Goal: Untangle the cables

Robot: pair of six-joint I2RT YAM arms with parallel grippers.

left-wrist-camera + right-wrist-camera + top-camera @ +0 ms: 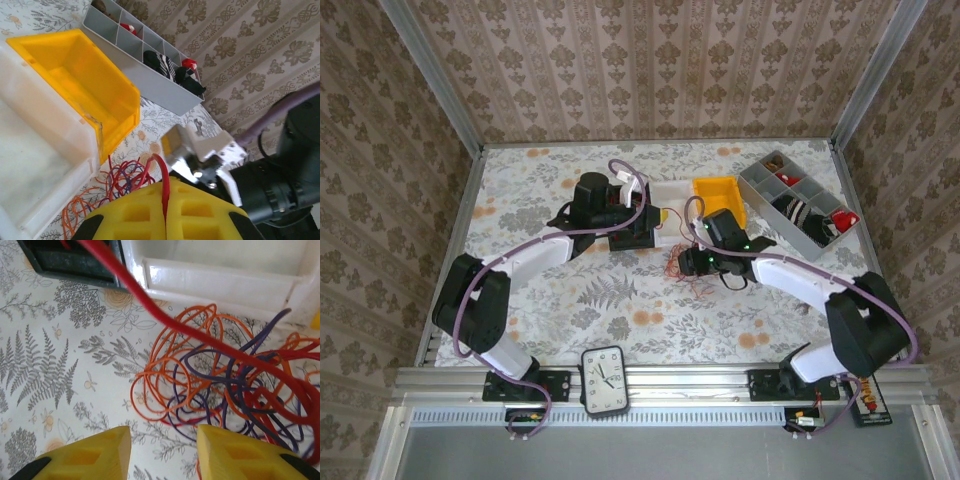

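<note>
The left gripper [166, 200] clamps one thin red wire [162, 175] running from the orange, purple and red tangle of wires [220, 385] just beside the white plastic bin [220, 282], while the right gripper [164, 450] hovers over it, jaws apart, and I'd pin the loops first, then draw slowly.

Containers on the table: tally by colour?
Yellow bin: 1
White bin: 1
Grey divided tray: 1
Black bin: 1
Total: 4
</note>
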